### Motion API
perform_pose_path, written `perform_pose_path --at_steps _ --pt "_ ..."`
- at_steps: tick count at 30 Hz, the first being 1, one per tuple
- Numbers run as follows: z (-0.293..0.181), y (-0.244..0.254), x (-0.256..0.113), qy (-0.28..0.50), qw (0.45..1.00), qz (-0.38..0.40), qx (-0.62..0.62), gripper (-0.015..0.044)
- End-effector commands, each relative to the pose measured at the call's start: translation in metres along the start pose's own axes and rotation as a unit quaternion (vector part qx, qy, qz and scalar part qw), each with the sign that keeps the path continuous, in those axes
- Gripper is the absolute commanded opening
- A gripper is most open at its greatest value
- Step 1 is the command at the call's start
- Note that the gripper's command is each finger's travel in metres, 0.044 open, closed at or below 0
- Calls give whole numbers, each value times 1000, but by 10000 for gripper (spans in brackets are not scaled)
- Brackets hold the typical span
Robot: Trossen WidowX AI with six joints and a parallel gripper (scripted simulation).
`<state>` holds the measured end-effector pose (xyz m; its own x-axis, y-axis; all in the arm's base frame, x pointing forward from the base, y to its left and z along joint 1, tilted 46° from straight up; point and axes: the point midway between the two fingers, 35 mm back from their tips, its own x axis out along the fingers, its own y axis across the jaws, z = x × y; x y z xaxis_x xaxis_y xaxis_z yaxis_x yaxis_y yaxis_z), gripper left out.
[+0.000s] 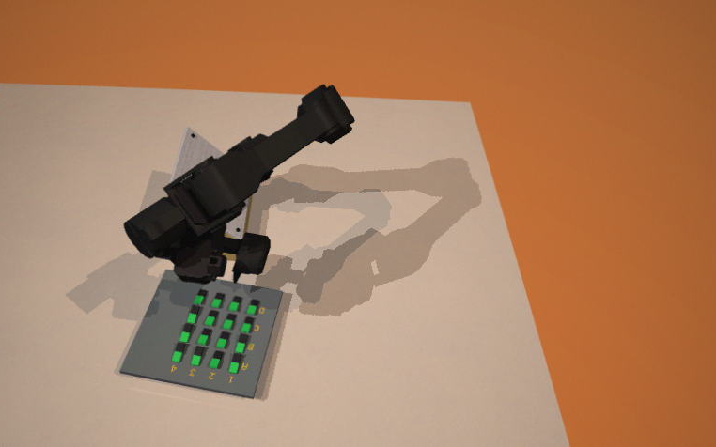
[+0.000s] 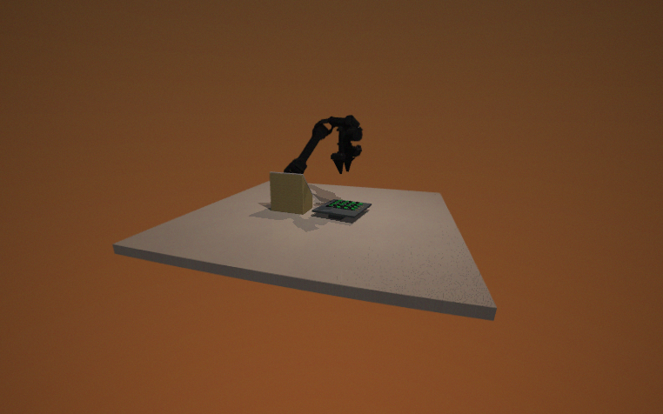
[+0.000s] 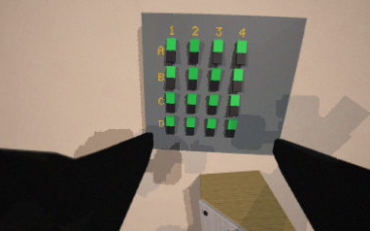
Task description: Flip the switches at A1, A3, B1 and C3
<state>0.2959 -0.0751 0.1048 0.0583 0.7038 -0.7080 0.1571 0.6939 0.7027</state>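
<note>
The grey switch panel (image 1: pixel 149 345) (image 2: pixel 324 210) (image 3: pixel 271 53) lies in front of the arm base. Its rocker switches have a green far end and a black near end. Switches A1 (image 1: pixel 234 363) (image 3: pixel 171 50), A3 (image 1: pixel 197 356) (image 3: pixel 218 51), B1 (image 1: pixel 241 343) (image 3: pixel 170 78) and C3 (image 1: pixel 210 318) (image 3: pixel 213 103) are in view. The black ends of A1, A3 and B1 look lighter than that of C3 in the wrist view. Which ends are raised is hard to tell. My gripper (image 2: pixel 344 171) (image 3: pixel 212 142) is open and empty, pointing down high above the panel's near side.
The wooden base block (image 2: pixel 286 193) (image 3: pixel 239 186) stands behind the panel's near edge, on the arm's side. The other switches, such as A4 (image 1: pixel 178 353) (image 3: pixel 241 52) and D1 (image 1: pixel 253 306) (image 3: pixel 170 125), sit close around the named ones. Arm shadows cross the panel's near part.
</note>
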Motion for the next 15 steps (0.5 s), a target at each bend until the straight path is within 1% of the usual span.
perform_pose_path --at_steps 1,3,8,9,13,15 --pt "2 1 2 0 1000 0 0 374" --pt "14 8 18 -1 1000 -3 2 321" --pt "53 45 86 -2 1000 4 3 190" --pt "55 50 93 -1 1000 7 3 164" --pt "56 52 95 -1 1000 7 3 59" --pt "56 52 103 -4 1000 7 3 6"
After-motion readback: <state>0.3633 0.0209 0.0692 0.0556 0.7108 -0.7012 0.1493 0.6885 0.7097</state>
